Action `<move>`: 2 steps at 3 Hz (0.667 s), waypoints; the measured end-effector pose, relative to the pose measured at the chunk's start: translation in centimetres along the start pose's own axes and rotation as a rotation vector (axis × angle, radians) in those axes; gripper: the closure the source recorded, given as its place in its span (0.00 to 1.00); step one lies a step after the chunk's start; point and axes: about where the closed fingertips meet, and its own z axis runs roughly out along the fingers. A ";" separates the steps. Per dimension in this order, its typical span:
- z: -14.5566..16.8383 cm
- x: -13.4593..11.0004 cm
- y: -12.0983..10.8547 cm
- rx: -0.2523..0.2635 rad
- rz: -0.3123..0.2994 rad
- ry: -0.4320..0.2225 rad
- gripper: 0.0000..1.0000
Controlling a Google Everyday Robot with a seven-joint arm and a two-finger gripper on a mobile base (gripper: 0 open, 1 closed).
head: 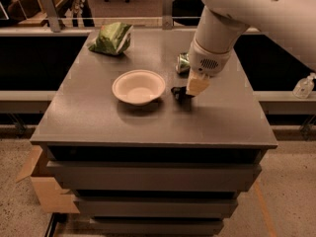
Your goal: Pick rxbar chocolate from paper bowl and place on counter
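Observation:
The paper bowl [119, 84] stands empty, left of centre on the grey counter [148, 125]. My gripper [183, 94] hangs from the big white arm and is down at the counter top, just right of the bowl. A small dark shape at its tip, the rxbar chocolate [176, 90], lies low against the counter between the gripper and the bowl's right rim. The bar is outside the bowl. I can separate the bar's outline from the gripper's pale tip.
A crushed green can [183, 62] lies just behind the gripper, partly hidden by the arm. A green chip bag [112, 38] sits at the back left corner. A cardboard box [37, 181] stands on the floor at the left. A clear bottle [304, 87] stands on the right ledge.

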 end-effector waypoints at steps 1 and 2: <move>-0.2 -0.2 0.9 -0.029 0.011 -0.005 0.82; -0.2 -0.3 0.9 -0.026 0.008 -0.004 0.60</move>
